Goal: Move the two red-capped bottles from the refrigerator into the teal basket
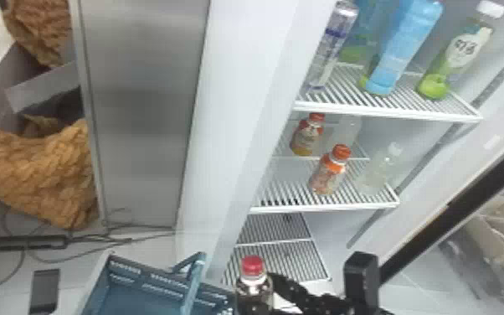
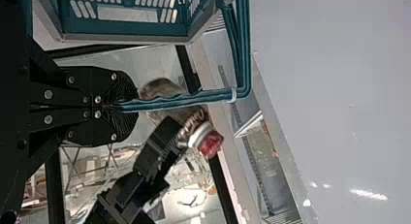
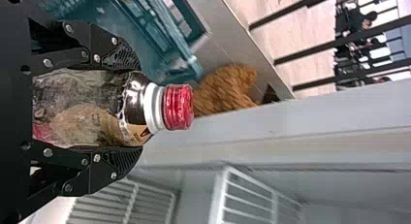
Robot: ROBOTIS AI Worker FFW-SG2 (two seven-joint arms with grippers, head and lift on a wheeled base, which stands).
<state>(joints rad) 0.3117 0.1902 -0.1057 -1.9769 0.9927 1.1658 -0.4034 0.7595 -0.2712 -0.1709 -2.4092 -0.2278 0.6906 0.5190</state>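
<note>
Red-capped bottle [image 1: 252, 268]: one, clamped in right gripper [image 1: 295, 293], perhaps beside right edge of teal basket [image 1: 138, 301]; base hidden.
Basket: one, near edge cut off; left gripper [image 2: 127, 106] pressed together on handle [image 2: 184, 99].
Orange-capped bottles [image 1: 327, 174]: two, refrigerator shelf [image 1: 326, 208].

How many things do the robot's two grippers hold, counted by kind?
Bottle, red-capped: 1, in the jaws of the right gripper
Basket, teal: 1, by its handle, in the jaws of the left gripper
Total: 2

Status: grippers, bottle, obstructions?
Left gripper shut on handle of teal basket. Right gripper holding red-capped bottle beside basket. Handle possibly in the way.
</note>
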